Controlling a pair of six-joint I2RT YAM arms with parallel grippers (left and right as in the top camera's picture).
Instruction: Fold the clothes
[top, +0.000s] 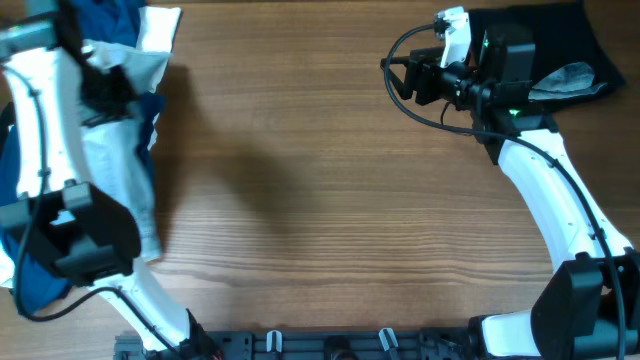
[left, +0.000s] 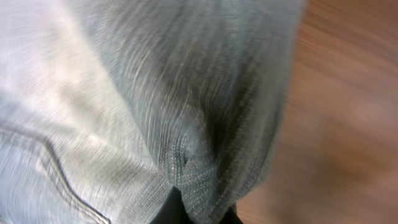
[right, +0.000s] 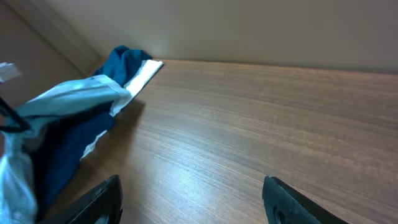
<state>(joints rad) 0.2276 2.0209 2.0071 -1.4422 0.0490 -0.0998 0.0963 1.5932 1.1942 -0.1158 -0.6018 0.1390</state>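
**Item: jeans (top: 125, 180).** Light-blue denim, bunched and held up by the left gripper over the far-left side of the table (top: 300, 180), partly under the left arm. Not spread and not folded.

**Left gripper (left: 196, 208).** Closed on a small pucker of the denim. In the left wrist view only the dark finger bases show beneath the cloth.

**Right gripper (right: 193, 194).** Fingers apart and holding nothing. It hangs over the far-right part of the table, facing left, well apart from the jeans.

**Risks (judged).**
- The pinch takes in only a narrow fold, so the weight of the long legs may pull the cloth free as it hangs.
- The dark blue shirt (right: 127, 62) lies against and under the jeans. A pull may drag it along or leave the two tangled.
- With one hold only, the jeans are likely to stay bunched when pulled.

**Other things.**
- Black garment (top: 560, 40) with a grey patch (top: 572, 78) lies at the far-right corner, beneath the right arm and apart from the work.
- The wood in the middle offers room for spreading.

**Obstruction.** The shirt is the main hindrance. How the legs hang cannot be told.
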